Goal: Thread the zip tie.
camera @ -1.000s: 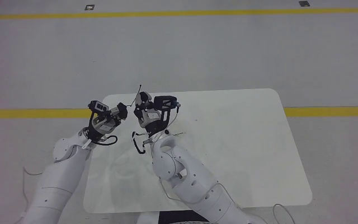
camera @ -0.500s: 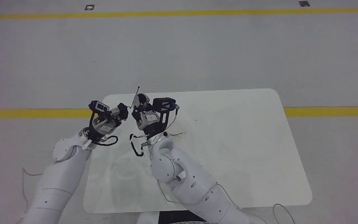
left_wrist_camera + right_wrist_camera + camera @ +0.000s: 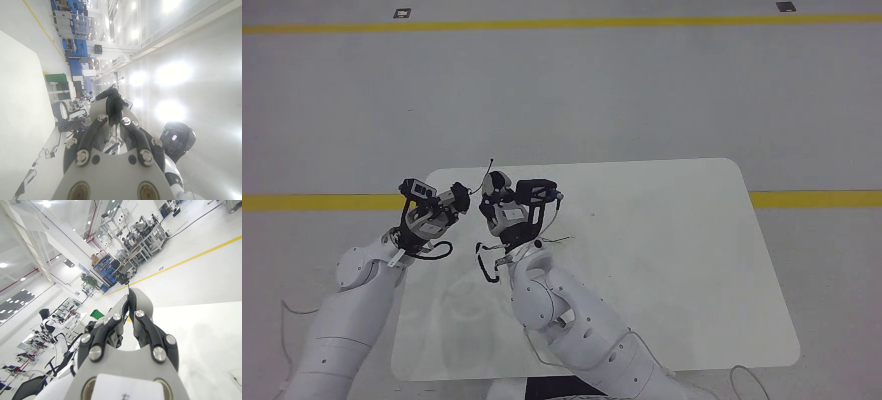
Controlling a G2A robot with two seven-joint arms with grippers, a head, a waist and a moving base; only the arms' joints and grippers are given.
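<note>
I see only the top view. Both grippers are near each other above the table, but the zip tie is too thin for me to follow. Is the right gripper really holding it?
Observer: Yes. In the right wrist view the right gripper is shut on the zip tie, and a thin black strip sticks out past its tip.
Operator: And the left gripper?
Observer: In the left wrist view the left gripper is also shut on the zip tie, and a thin end reaches out beyond its tip.
</note>
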